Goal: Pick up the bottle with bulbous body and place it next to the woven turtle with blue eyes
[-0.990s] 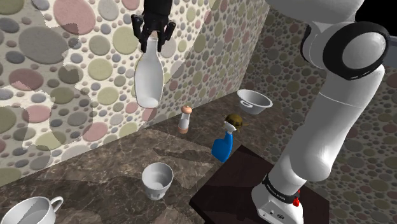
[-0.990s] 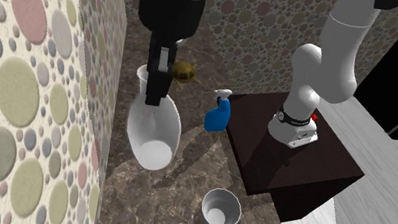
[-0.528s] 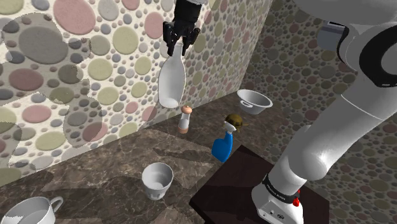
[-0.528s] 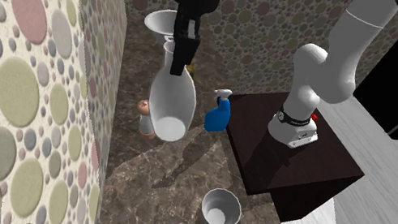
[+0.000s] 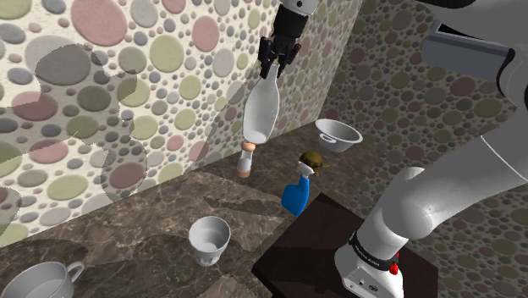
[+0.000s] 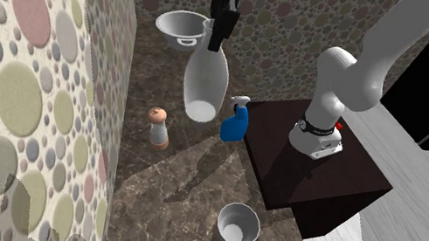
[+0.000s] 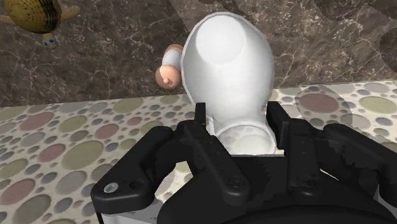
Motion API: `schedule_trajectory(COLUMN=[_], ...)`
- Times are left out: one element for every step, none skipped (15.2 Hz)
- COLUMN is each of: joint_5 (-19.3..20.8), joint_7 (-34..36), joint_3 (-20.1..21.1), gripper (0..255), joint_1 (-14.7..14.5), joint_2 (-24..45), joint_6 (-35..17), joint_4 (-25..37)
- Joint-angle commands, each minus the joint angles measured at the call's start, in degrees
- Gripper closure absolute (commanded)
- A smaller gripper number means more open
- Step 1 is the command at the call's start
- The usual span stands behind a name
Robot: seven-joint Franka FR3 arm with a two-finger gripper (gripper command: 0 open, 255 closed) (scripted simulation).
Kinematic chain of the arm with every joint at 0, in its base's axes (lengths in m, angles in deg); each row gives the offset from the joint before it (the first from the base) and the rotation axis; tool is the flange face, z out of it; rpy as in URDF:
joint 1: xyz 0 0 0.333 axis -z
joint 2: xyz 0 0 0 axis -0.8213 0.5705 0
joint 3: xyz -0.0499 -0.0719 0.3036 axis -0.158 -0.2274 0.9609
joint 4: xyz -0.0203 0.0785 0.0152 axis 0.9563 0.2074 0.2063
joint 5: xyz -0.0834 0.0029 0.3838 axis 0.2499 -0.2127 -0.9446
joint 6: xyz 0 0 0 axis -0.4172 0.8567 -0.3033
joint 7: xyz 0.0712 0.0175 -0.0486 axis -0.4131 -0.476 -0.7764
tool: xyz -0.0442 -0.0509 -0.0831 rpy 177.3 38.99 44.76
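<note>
Mid-carry, the black hand (image 5: 272,68) clasped the white bulbous bottle (image 5: 261,110) by its neck high over the dark marble tabletop (image 5: 127,229); next, likely, lowering it beside the brown woven turtle (image 5: 311,159).

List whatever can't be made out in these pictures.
Turtle: cut off by the wrist view's edge; partly behind the blue spray bottle, shoulder view.
Neck of the white bottle: covered by the gripper clasping it, shoulder view.
Small shaker: just slightly hidden behind the white bottle, wrist view.
Mug: cut by the shoulder view's lower-left corner.
</note>
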Motion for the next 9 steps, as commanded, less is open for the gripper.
schedule_trajectory(joint_5=[-0.2,-0.1,0.0,0.1,0.3,0.6,0.9,1.2,1.6], joint_7=[-2.8,-4.0,-5.2,-6.5,-7.7,-8.9,-10.1,-11.3,-12.5], joint_3=[-2.2,-3.2,-4.2,-5.2,-6.2,-7.2,-8.2,-9.2,-10.3], gripper=[255,255,255,255,255,255,255,255,255], joint_1=[0.5,0.7,1.0,1.2,1.5,1.8,2.1,2.4,2.7], joint_2=[-3.6,-5.0,-6.4,-7.7,-9.0,-10.3,-11.4,-12.6,-13.7], joint_6=[0.0,0.2,0.4,0.6,0.9,1.1,1.4,1.7,2.0], joint_4=[-3.5,-4.8,-5.9,-7.0,-8.0,-8.9,-9.8,-10.6,-11.4])
